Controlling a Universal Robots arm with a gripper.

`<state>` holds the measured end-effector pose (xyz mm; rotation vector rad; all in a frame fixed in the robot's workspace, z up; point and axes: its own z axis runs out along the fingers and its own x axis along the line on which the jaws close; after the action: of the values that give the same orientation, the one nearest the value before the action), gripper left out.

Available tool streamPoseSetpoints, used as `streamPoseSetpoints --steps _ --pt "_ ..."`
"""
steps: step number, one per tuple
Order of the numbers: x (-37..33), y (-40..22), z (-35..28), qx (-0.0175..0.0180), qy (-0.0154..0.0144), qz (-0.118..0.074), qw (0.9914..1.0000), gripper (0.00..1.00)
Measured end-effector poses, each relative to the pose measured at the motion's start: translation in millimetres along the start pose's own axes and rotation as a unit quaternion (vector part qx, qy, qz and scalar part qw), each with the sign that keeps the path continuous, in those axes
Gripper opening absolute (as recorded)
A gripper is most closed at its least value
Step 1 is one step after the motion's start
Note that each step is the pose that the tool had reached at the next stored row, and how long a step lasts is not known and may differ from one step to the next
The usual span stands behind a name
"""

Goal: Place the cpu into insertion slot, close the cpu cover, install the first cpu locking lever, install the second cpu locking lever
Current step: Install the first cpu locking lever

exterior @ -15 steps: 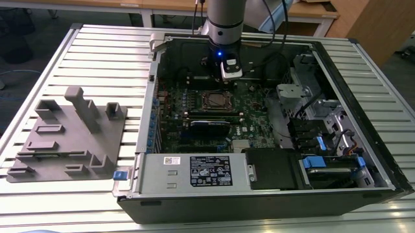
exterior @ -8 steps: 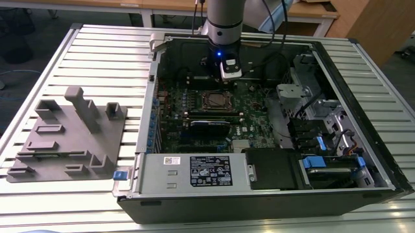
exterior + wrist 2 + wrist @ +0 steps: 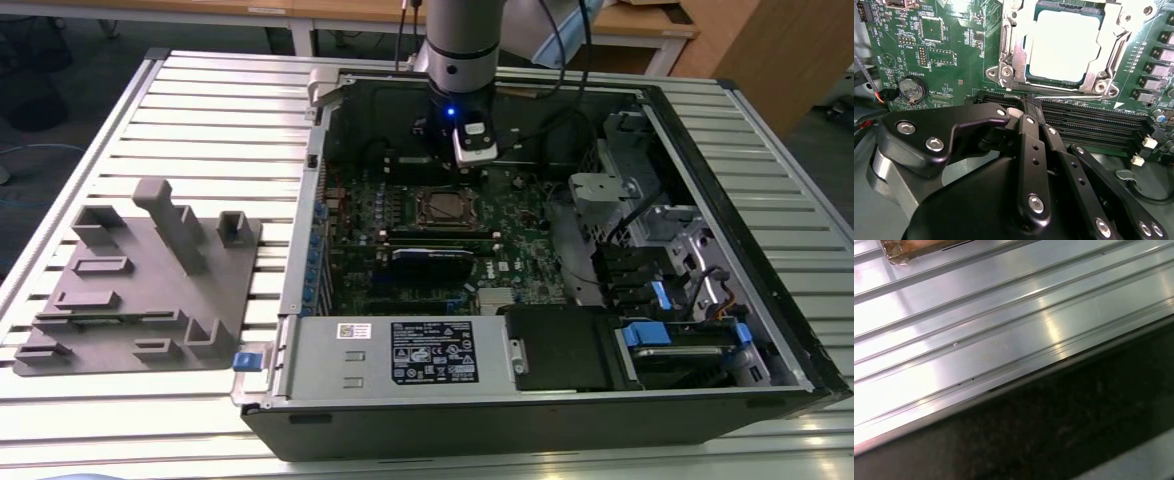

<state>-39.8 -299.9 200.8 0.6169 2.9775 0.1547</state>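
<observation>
In the second wrist view the cpu [image 3: 1064, 45] lies flat in the insertion slot, its pale metal top showing through the cpu cover [image 3: 1013, 55]. The silver cover frame lies down around the chip. My gripper [image 3: 1029, 105] hangs over the green board beside the socket, and its black fingers [image 3: 1030, 135] are pressed together with nothing between them. In the exterior view the gripper [image 3: 470, 160] hovers inside the open computer case, just behind the insertion slot [image 3: 441, 207].
Long black memory slots [image 3: 1094, 120] run between gripper and socket. A coin battery [image 3: 913, 89] sits on the board. A black card [image 3: 430, 262] and power supply [image 3: 400, 350] lie in front of the socket. A grey fixture [image 3: 134, 270] stands on the slatted table [image 3: 1004, 315].
</observation>
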Motion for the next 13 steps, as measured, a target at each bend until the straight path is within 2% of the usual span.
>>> streamPoseSetpoints --steps 13 --pt "-0.1 0.2 -1.8 0.0000 0.0000 0.000 1.00000 0.11"
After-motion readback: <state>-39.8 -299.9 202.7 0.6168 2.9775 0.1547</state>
